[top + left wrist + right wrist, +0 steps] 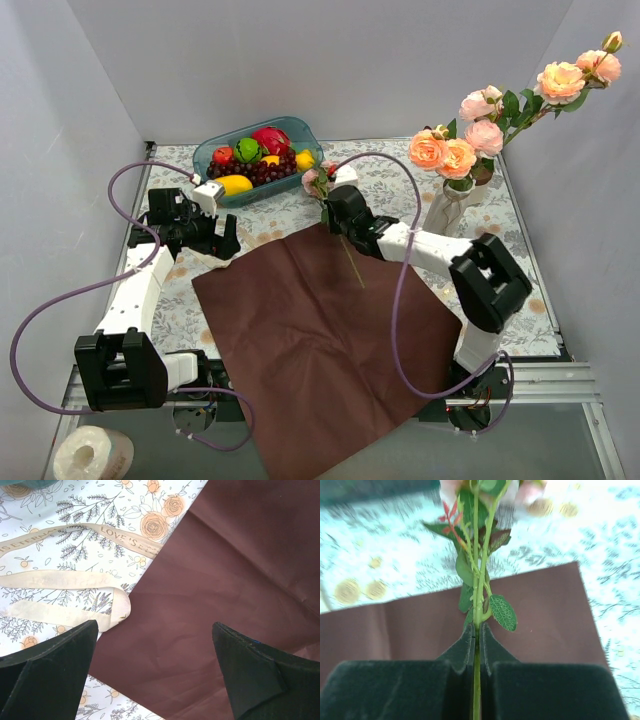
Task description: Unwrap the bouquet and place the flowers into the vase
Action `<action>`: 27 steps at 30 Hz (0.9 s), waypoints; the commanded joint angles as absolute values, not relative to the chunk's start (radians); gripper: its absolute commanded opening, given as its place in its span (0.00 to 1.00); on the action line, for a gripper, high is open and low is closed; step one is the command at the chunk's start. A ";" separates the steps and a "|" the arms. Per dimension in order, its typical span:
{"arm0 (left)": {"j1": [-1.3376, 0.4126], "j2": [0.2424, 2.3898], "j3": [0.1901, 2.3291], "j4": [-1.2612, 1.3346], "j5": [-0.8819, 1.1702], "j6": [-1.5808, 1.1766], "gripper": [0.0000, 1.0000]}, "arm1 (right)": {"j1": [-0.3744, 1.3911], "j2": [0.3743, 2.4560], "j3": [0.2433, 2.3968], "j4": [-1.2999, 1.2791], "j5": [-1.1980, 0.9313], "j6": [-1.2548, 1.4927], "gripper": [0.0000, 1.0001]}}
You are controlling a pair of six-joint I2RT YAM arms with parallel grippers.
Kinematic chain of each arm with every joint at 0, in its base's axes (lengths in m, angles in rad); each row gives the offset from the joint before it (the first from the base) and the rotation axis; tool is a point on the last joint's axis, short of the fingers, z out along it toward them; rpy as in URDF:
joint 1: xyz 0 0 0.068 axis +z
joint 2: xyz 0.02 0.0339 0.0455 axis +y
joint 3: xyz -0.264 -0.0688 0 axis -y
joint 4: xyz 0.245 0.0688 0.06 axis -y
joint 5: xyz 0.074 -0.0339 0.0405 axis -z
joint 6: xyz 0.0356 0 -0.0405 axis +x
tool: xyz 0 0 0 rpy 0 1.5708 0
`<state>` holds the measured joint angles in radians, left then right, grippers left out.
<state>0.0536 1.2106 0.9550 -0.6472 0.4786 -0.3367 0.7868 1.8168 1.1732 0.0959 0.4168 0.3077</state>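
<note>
Right gripper (476, 632): pinched tight on flower stem (477, 600), just below leaves (stem end left free for vase (440, 212) entry). Left gripper (155, 627): jaws wide, empty, above flattened paper (225, 580).

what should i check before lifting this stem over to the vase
1. right gripper shut on the stem: ok
2. stem centred between the fingers: ok
3. left gripper open, holding nothing: ok
4. ribbon lying apart from the stem: ok
5. vase standing: ok
6. room in the vase mouth beside the roses in it: cannot tell
</note>
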 commanded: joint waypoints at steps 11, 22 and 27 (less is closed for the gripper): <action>0.063 1.125 0.996 -0.687 0.495 -0.339 0.98 | 0.900 1.326 1.258 0.274 0.405 0.025 0.01; 0.063 1.137 1.017 -0.695 0.502 -0.351 0.98 | 0.922 1.077 1.256 0.874 0.433 -0.486 0.01; 0.064 1.149 1.029 -0.693 0.502 -0.351 0.98 | 0.919 1.026 1.261 1.127 0.488 -0.838 0.01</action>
